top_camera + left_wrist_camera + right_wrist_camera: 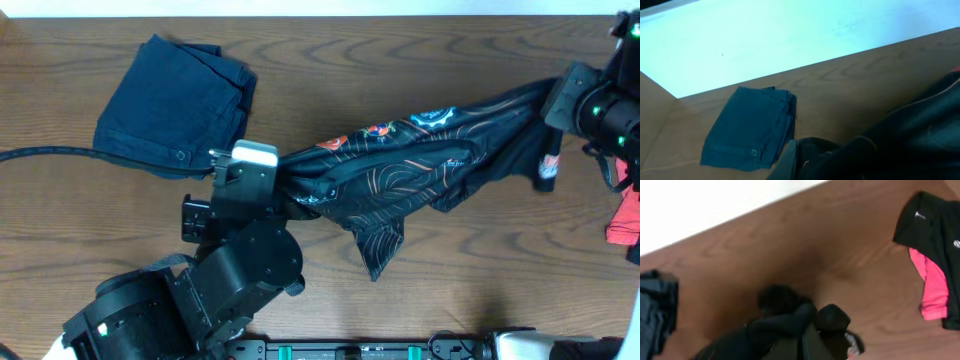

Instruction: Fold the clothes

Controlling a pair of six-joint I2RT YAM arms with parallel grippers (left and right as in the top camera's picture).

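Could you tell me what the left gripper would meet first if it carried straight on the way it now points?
Apart from the jersey it grips, the left gripper would probably meet nothing before passing over the table's far edge; the navy denim garment lies just left of that line, though depth is unclear.

Red garment [625, 222] is running off the overhead view's right edge; jersey [420, 150] folds are burying the tips of the left fingers [789, 159].

Overhead looks down; wrist views (low, close) share the jersey [420, 150].
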